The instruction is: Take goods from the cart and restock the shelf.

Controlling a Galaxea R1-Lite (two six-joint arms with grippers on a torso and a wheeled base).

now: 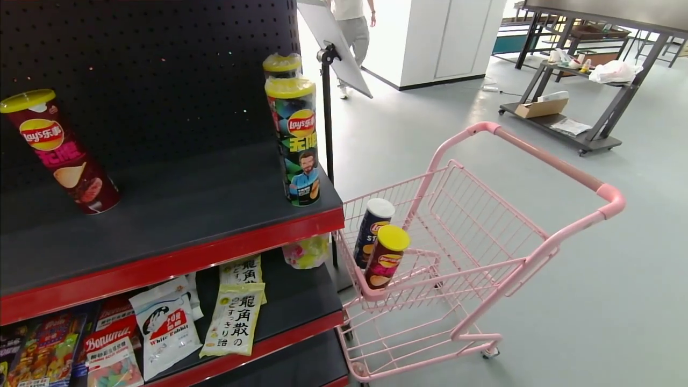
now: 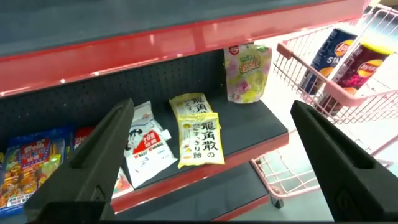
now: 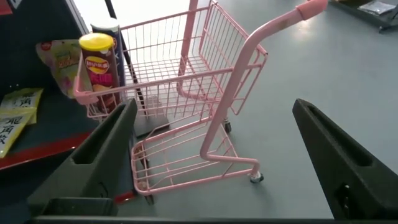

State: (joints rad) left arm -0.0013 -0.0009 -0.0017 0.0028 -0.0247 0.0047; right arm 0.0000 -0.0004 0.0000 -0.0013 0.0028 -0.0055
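Observation:
A pink cart stands on the floor to the right of the shelf. In its front corner two chip cans stand: a maroon can with a yellow lid and a dark blue can with a white lid. My right gripper is open and empty, hanging beside the cart, with the maroon can ahead and off to one side. My left gripper is also open and empty, facing the lower shelf's snack bags; the cart's cans show off to one side.
On the top shelf stand a maroon chip can at the left and two yellow-lidded cans at the right corner. A black stand pole rises between shelf and cart. Open grey floor lies right of the cart; a trolley stands far back.

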